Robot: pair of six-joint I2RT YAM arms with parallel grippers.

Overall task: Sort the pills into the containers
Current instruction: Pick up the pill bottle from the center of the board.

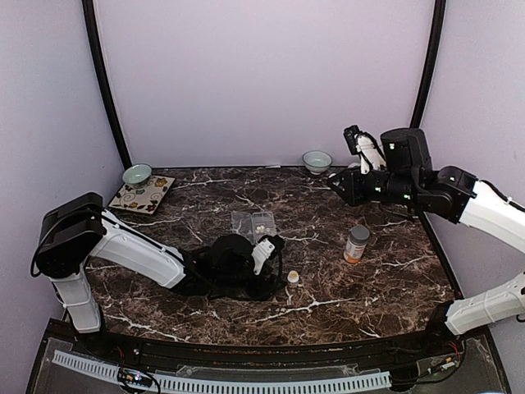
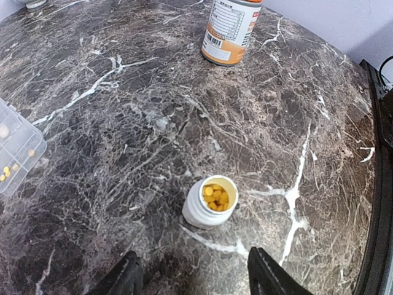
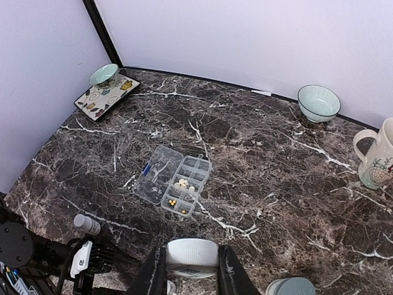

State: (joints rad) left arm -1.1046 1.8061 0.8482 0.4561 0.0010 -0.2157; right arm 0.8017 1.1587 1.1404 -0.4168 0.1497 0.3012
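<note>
The clear pill box lies open near the middle of the table, also seen from above. Cream-white pills sit in one middle compartment, small yellow ones in a compartment beside it. My left gripper is open and low over the table, just short of a small uncapped white bottle holding yellow tablets; nothing is between its fingers. My right gripper hangs high at the back right, shut on a white bottle cap.
An orange bottle with a grey cap stands right of centre. At the back are a pale bowl, a mug, and at the left a patterned plate with a second bowl.
</note>
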